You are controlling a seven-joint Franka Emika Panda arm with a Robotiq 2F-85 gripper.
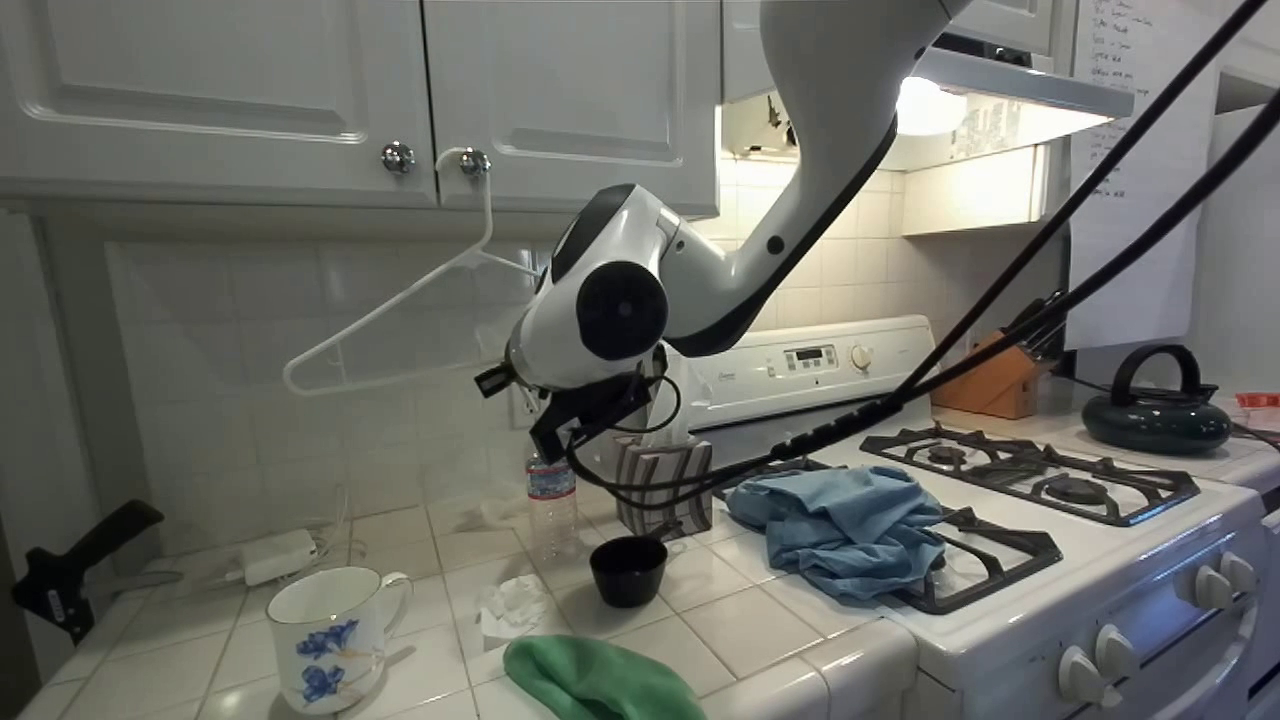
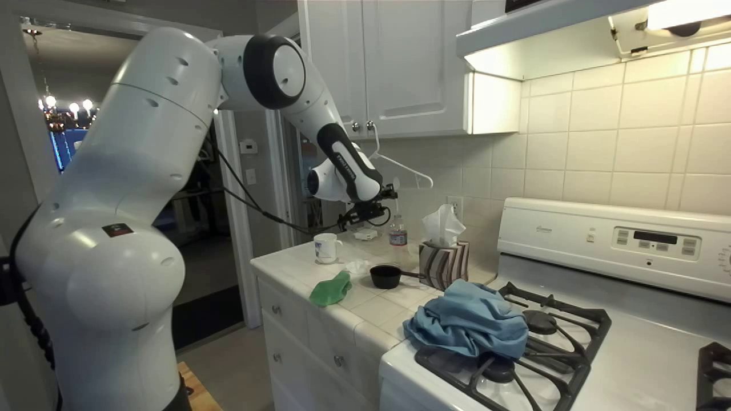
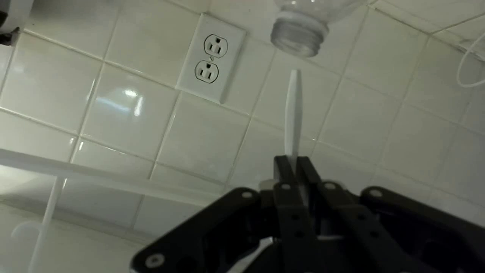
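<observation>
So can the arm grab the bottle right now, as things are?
Probably not: the gripper is shut on a thin white stick, which it would likely have to release first. The way itself looks free, with nothing showing between the stick's tip and the bottle.

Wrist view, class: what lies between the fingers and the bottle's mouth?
The wrist view shows a white stick, gripped by the fingers, its tip short of the bottle.

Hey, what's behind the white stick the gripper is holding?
In the wrist view, wall tiles show behind the white stick. The gripper covers whatever lies behind the stick's clamped end.
</observation>
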